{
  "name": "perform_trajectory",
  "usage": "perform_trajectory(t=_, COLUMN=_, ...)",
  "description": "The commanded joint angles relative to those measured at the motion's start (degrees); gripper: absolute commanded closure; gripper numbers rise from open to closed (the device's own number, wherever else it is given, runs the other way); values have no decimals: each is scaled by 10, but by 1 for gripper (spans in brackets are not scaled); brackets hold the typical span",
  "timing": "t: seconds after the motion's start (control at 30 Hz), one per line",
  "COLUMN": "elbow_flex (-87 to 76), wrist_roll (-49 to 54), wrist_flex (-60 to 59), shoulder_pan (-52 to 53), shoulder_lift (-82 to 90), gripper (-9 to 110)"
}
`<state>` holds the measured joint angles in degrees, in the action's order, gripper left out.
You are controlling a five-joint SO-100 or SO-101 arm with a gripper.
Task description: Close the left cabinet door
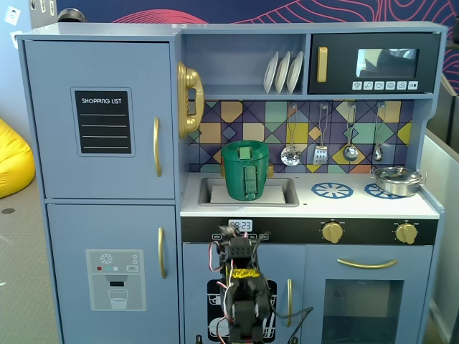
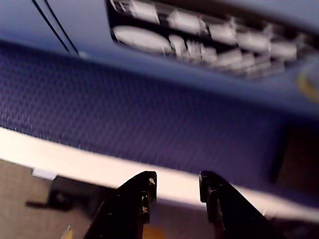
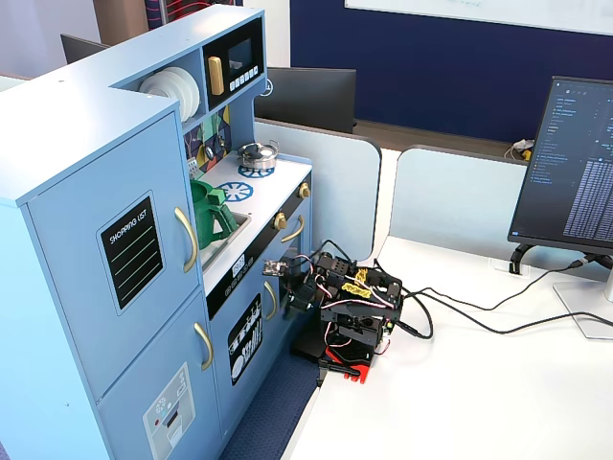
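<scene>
Left cabinet door (image 1: 100, 118) sits flush, up-left of the folded arm; pincer (image 2: 177, 186) slightly parted, empty.

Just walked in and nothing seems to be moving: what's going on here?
A small arm sits folded low in front of the toy kitchen. Its gripper is open and holds nothing. The shopping-list door looks flush and closed in both fixed views, and the arm is touching none of the doors.

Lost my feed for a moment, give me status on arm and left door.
End effector open, empty, folded low at kitchen base. Left cabinet door looks flush shut. Nothing in the way.
</scene>
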<state>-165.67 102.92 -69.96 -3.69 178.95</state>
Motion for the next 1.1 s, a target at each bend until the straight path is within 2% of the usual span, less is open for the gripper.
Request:
perform_trajectory(t=0.0, elbow_flex=-28, wrist_roll=-64, wrist_flex=-50, shoulder_pan=49, shoulder_lift=31, gripper=101)
perform_trajectory(t=0.17, elbow_flex=-47, wrist_roll=-150, wrist_flex=-117, shoulder_pan=41, shoulder_lift=31, gripper=101)
perform_trajectory(t=0.3, elbow_flex=-60, wrist_roll=-149, wrist_flex=-179, shoulder_pan=40, shoulder_lift=32, gripper=101)
perform_trajectory(t=1.07, elbow_flex=-60, wrist_roll=-163, wrist_flex=-178, shoulder_pan=54, shoulder_lift=32, gripper=98)
